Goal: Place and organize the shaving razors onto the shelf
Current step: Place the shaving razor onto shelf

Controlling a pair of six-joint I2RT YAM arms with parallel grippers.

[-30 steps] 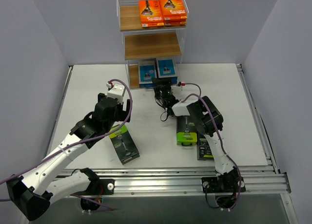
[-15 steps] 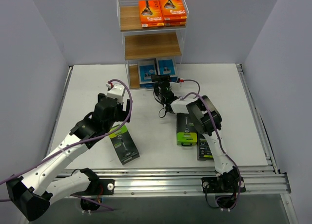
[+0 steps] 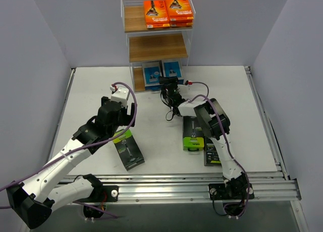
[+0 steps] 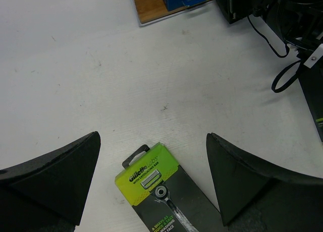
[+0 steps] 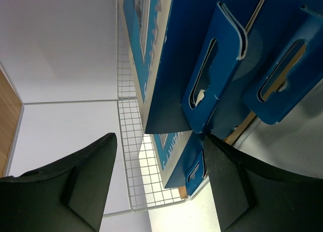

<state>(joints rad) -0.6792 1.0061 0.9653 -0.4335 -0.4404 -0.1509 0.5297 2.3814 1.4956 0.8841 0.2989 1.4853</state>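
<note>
The shelf (image 3: 156, 46) stands at the back of the table. Orange shaving razors (image 3: 168, 11) lie on its fenced top tier and blue ones (image 3: 161, 73) on its bottom tier. My right gripper (image 3: 169, 85) is at the front of the bottom tier, open. In the right wrist view my right gripper (image 5: 160, 136) faces the blue packs (image 5: 166, 65), whose hang tabs point at me, with nothing clamped. My left gripper (image 3: 120, 122) hovers wide open above a black pack with a lime top (image 4: 151, 176); in the left wrist view my left gripper (image 4: 152, 136) frames that pack's top end.
Two more black and lime packs (image 3: 193, 133) (image 3: 212, 154) lie under the right arm. The shelf's middle board is bare. The wire mesh (image 5: 146, 181) of the shelf side shows behind the blue packs. Grey walls close in left and right.
My right gripper has moved a little away from me, up to the front of the shelf's bottom tier. The left arm and the packs on the table have not moved.
</note>
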